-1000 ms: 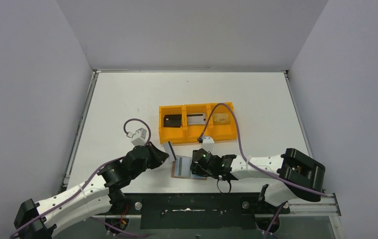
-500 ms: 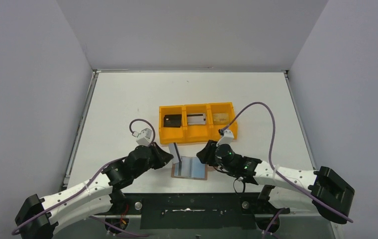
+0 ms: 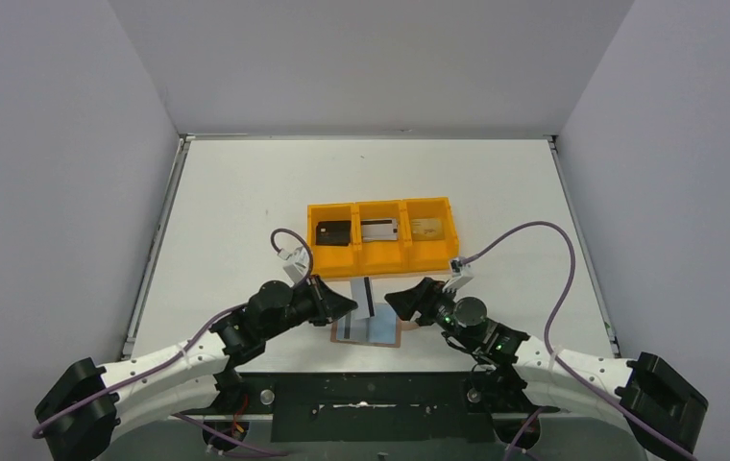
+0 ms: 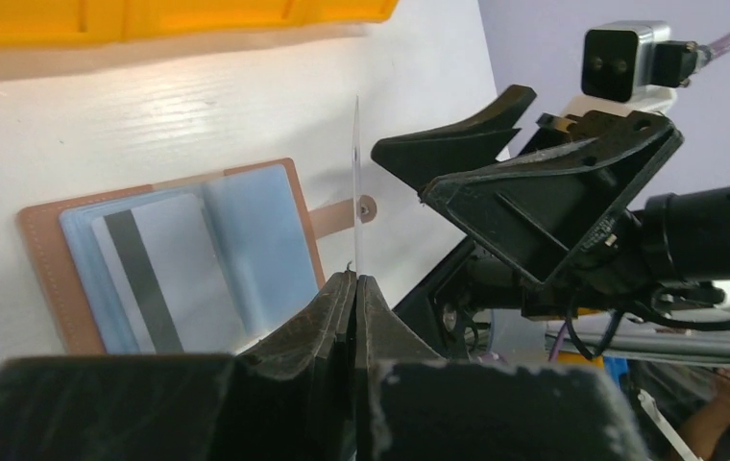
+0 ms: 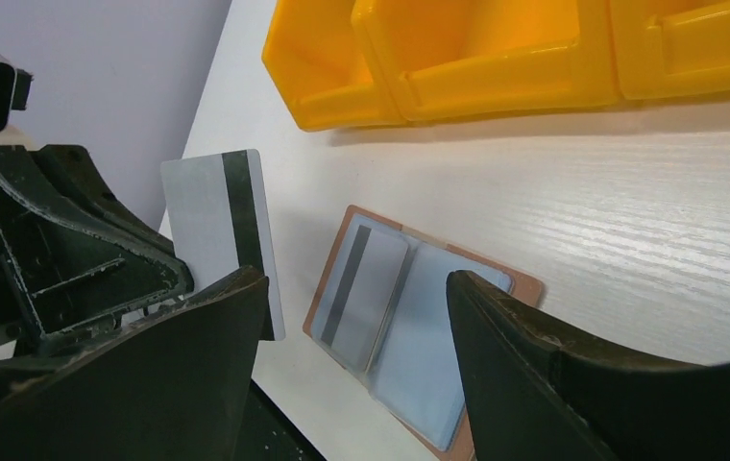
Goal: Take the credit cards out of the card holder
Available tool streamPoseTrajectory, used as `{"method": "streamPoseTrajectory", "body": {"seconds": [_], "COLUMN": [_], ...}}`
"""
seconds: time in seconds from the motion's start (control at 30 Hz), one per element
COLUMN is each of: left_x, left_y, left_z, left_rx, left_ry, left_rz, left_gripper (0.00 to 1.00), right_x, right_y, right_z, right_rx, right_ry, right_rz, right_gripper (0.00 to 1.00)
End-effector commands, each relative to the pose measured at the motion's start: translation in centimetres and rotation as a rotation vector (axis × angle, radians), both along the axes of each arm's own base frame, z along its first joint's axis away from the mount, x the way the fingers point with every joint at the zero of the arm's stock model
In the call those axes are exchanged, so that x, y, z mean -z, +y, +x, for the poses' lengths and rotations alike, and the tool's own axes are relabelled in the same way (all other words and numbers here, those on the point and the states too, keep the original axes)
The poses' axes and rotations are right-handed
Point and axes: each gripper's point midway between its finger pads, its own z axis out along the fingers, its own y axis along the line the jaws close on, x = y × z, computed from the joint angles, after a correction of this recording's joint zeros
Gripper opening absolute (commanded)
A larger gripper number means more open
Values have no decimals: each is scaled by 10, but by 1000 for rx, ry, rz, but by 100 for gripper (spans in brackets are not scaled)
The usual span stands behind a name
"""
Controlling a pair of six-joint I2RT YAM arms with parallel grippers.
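Desk: white, walled on three sides, with both arm bases at its near edge.
Tray: orange, three compartments, around the middle of the desk, long side parallel to the near edge.
Left gripper: raised over the left half of the card holder, fingers pinched together on the near end of the held card.
Right gripper: facing the left one from the right, fingers spread wide, holding nothing.
Card holder: brown, lying open flat at the near edge, about midway between the left and right edges, grey-blue inside facing up, snap tab toward the right.
Held card: silvery with a dark stripe, held at a slant with its long side pointing toward the tray, clear of the card holder, between it and the tray.
Striped card: lying on the holder's left panel.
Black card: left tray compartment.
Silvery card: middle compartment.
Gold-tan card: right compartment.
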Motion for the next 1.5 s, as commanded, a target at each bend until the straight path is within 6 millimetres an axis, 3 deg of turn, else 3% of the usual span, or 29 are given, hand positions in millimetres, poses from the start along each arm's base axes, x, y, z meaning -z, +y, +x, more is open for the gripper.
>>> {"method": "streamPoseTrajectory", "body": {"seconds": [0.0,0.17,0.37,0.67,0.77,1.0,1.1,1.17,1.33,1.47], "left_x": [-42,-55,-49,-49,-46,-49,-50,-52,-52,-49], "left_y": [-18,-25,-29,-31,-27,-14,-10,-10,-13,-9], "left_z": [-6,-16,-21,-28,-26,-22,-19,-19,-16,-2], "left_rx": [101,176,217,270,254,210,189,189,217,192], "left_ry": [-105,-145,-130,-121,-109,-92,-97,-111,-123,-106], "left_rz": [-141,-233,-257,-277,-284,-314,-316,-320,-298,-256], "left_gripper": [0,0,0,0,0,0,0,0,0,64], "right_x": [-52,-66,-71,-85,-84,-91,-93,-96,-99,-89], "right_y": [10,24,39,44,44,39,41,42,44,41], "right_z": [-3,-12,-27,-42,-43,-50,-55,-57,-58,-41], "right_rx": [-84,-220,-361,-449,-452,-461,-492,-512,-531,-445], "right_ry": [-175,-180,-173,-184,-175,-176,-177,-185,-191,-162], "right_rz": [168,199,244,354,358,384,383,388,385,301], "right_gripper": [70,66,59,24,21,27,18,7,0,0]}}
